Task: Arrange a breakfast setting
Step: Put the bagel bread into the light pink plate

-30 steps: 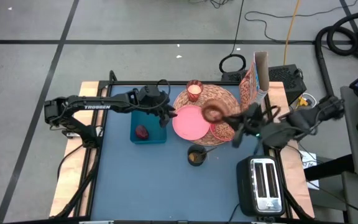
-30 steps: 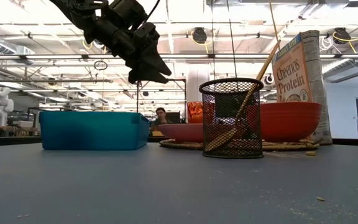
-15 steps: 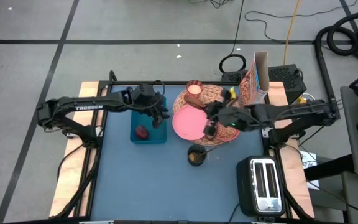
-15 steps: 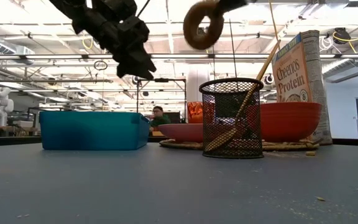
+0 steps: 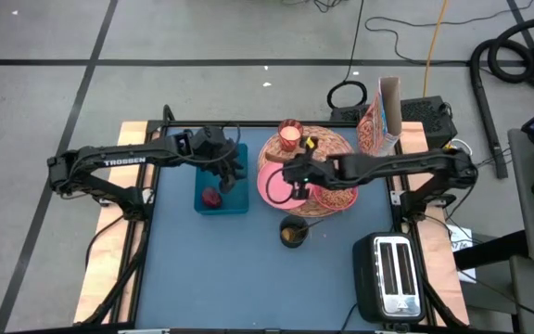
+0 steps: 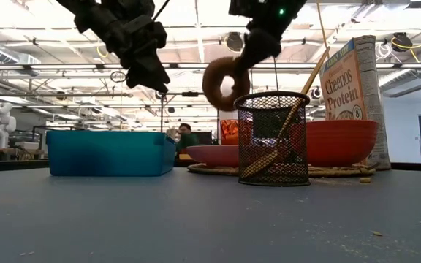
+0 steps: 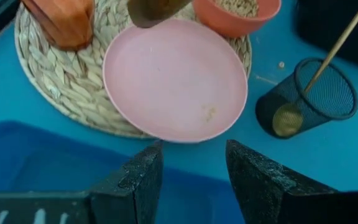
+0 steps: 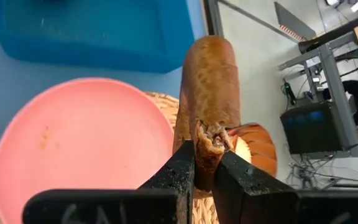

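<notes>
Right gripper [image 8: 205,169] pinching probable bagel [image 6: 222,82], ring-shaped only low-view.

Overhead cam, table-level cam, two close wrist cams; pink plate [image 5: 280,186] shared.

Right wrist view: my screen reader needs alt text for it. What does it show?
The right gripper pinches a brown bagel edge-on, above the pink plate on the woven placemat. A blue bin lies beyond.
</notes>
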